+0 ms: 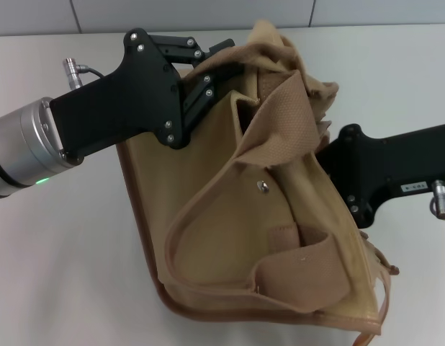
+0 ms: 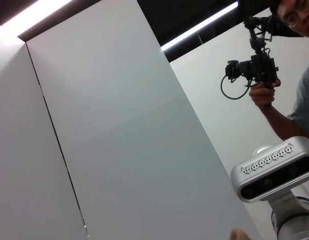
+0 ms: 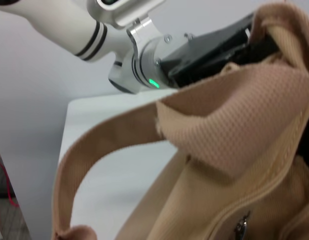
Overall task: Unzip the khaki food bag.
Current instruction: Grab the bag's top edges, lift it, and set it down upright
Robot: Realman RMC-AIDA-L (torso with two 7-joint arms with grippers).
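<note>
Wide tan webbing handles drape the khaki canvas food bag on the white table; left gripper pinches its top edge, right gripper fingers hidden. Steady tension should help the zipper run.

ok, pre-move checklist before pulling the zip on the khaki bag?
1. Left end effector on the khaki food bag at its top edge: ok, fingers pinch the fabric.
2. Right end effector at the bag's far side: cannot tell, its tip is hidden behind the fabric.
3. Zipper pull located: not ok, the metal piece in the right wrist view is a snap stud.
4. Pull gripped: cannot tell, the pull is not in view.
5. Handles clear of the zip line: not ok, a webbing loop drapes over the top.
6. Bag resting on the table: ok.
</note>
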